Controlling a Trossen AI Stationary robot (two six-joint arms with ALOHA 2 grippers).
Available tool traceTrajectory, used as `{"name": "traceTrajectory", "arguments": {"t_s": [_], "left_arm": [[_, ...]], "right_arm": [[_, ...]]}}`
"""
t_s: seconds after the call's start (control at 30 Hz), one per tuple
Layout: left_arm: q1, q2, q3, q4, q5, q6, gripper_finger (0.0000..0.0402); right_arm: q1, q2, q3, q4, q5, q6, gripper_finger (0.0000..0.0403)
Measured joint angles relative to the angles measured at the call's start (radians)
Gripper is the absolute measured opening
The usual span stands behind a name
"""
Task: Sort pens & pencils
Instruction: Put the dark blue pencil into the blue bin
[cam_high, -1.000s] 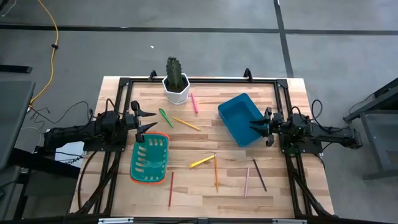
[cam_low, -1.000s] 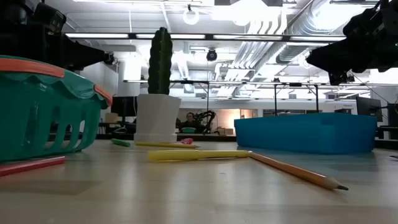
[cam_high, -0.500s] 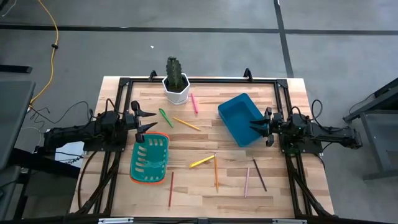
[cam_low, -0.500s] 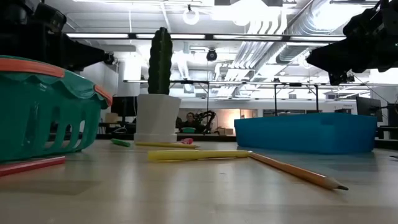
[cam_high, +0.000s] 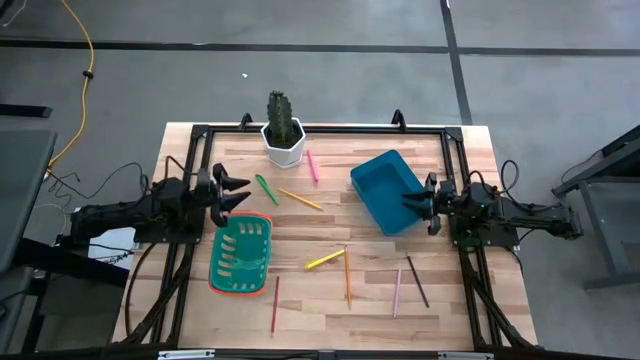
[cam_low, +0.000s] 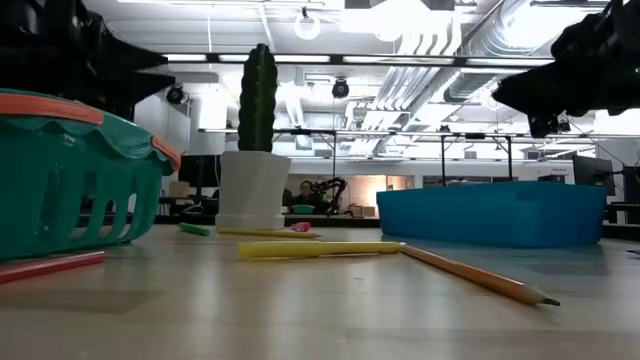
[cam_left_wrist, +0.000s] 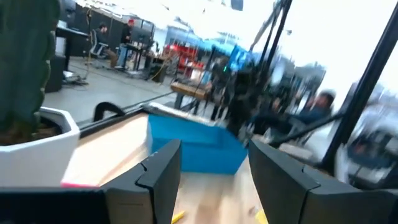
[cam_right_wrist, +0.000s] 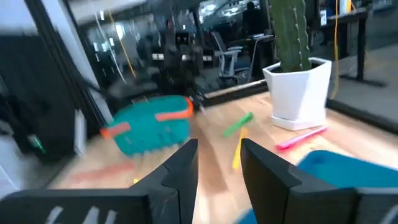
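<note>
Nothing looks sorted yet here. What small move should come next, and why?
Probably the left gripper should ease toward the green pen and come down over it. Its fingers are open and empty above the teal basket's far end, that pen lies closest, and every pen and pencil is still on the table. The right gripper waits over the blue bin.

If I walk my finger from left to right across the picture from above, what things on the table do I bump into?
Left gripper → teal basket → cactus pot → yellow pen → blue bin → right gripper.
</note>
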Motion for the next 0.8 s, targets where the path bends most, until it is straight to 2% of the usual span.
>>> {"name": "traceTrajectory", "arguments": {"t_s": [0.3, 0.43, 0.63, 0.8], "left_arm": [[0.0, 0.0, 0.0, 0.223, -0.015, -0.153, 0.0175], [0.0, 0.0, 0.0, 0.327, -0.03, -0.15, 0.0175], [0.0, 0.0, 0.0, 0.472, -0.054, -0.148, 0.0175], [0.0, 0.0, 0.0, 0.56, -0.076, -0.154, 0.0175]], "right_arm": [[0.0, 0.0, 0.0, 0.17, 0.015, 0.47, 0.0113], [0.0, 0.0, 0.0, 0.235, 0.048, 0.572, 0.0113], [0.0, 0.0, 0.0, 0.301, 0.207, 0.745, 0.0113], [0.0, 0.0, 0.0, 0.298, 0.254, 0.772, 0.0113]]}}
